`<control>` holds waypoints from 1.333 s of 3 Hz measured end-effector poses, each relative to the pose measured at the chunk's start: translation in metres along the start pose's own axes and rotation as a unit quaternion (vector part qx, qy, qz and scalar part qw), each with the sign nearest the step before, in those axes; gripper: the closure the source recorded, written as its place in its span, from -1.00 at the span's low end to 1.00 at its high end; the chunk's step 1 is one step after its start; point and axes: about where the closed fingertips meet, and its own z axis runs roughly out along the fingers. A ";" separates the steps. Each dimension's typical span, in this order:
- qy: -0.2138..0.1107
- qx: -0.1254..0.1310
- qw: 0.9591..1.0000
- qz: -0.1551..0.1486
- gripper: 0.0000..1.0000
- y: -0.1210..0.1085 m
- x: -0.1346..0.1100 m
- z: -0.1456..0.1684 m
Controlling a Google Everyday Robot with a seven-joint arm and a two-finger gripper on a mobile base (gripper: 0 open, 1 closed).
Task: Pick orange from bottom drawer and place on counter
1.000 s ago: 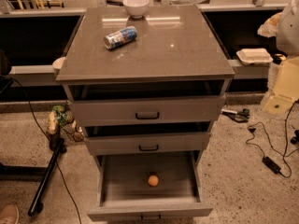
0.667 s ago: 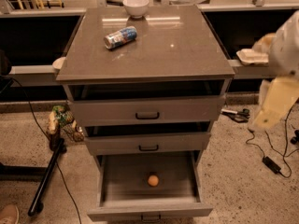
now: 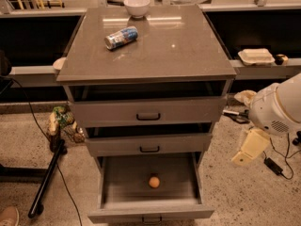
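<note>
hand (image 3: 248, 149) hangs right of bottom drawer (image 3: 151, 213); orange (image 3: 154, 181) inside.

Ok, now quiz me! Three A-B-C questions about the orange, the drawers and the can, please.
1. Where is the orange? A in the white bowl; B in the bottom drawer; C on the floor.
2. How many drawers sit under the counter? A one; B five; C three.
3. How does the can on the counter rest? A on its side; B upright; C crushed flat.

Answers: 1 B, the orange sits on the open drawer's grey floor. 2 C, three handled fronts stack up. 3 A, the can lies on its side. The gripper hangs to the right of the drawers, away from the orange.
</note>
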 end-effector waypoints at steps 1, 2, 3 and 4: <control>0.000 0.000 1.000 0.000 -1.00 0.000 0.000 0.000; -0.013 -0.010 1.000 0.001 -1.00 0.002 0.004 0.014; -0.050 -0.037 0.998 0.001 -1.00 0.012 0.016 0.069; -0.088 -0.058 0.994 0.000 -1.00 0.020 0.029 0.133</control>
